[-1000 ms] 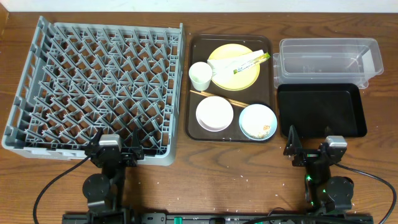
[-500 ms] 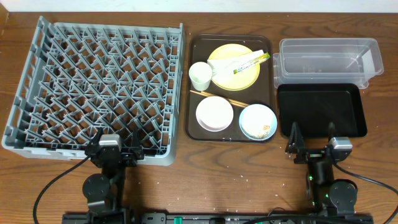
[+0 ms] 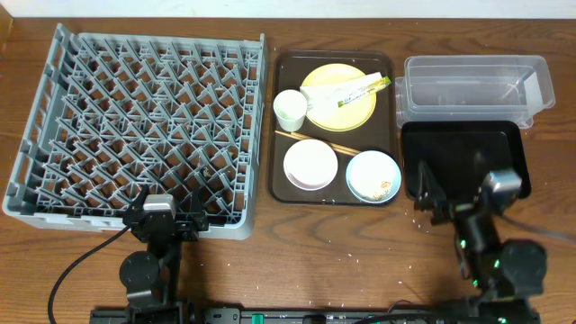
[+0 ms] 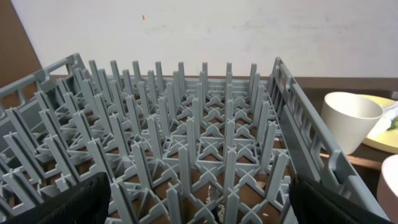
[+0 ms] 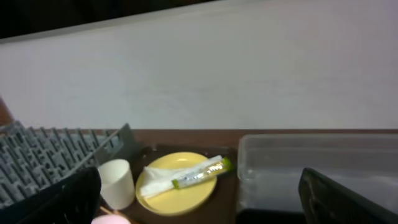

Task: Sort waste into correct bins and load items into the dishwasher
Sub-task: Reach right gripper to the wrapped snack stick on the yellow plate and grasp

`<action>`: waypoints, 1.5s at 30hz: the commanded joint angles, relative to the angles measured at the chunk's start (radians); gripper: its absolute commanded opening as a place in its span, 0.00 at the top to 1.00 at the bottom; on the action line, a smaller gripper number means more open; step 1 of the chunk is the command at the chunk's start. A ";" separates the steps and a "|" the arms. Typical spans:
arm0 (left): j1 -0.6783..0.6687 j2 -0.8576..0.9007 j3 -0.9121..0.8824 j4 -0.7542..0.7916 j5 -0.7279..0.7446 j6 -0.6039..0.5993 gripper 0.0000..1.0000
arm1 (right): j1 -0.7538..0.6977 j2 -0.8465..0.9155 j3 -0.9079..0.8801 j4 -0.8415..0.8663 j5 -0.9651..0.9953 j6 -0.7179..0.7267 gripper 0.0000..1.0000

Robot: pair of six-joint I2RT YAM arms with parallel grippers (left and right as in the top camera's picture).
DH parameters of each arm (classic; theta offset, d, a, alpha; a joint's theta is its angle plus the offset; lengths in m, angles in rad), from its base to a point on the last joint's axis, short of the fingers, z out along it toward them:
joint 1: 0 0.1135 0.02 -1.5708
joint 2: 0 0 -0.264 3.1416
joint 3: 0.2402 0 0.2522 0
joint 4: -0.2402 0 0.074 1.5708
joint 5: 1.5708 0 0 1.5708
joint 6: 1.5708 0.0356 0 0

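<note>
The right gripper [image 3: 454, 191] had advanced over the near rim of the black tray [image 3: 468, 148], jaws wide and empty; the left gripper [image 3: 168, 219] stayed at the near side of the dish rack [image 3: 135, 108], jaws likewise wide, nothing held. The chopstick sleeve [image 3: 358, 90] lay diagonally across the yellow plate [image 3: 326, 115], long axis near-left to far-right, green end far-right, well apart from the right jaws, ahead and to their left.
</note>
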 commanded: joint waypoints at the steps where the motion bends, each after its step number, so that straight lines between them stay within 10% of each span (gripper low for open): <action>1: 0.005 -0.002 -0.027 -0.011 0.010 0.013 0.08 | 0.011 0.164 0.146 -0.018 -0.056 0.000 0.01; 19: 0.005 -0.002 -0.027 -0.011 0.010 0.013 0.08 | 0.013 1.079 1.031 -0.568 -0.246 0.001 0.01; 31: 0.005 -0.002 -0.027 -0.011 0.010 0.013 0.08 | 0.029 1.380 1.089 -0.373 -0.487 0.217 0.01; 45: 0.005 -0.002 -0.027 -0.011 0.010 0.013 0.07 | 0.215 1.585 1.292 -0.632 0.020 0.580 0.01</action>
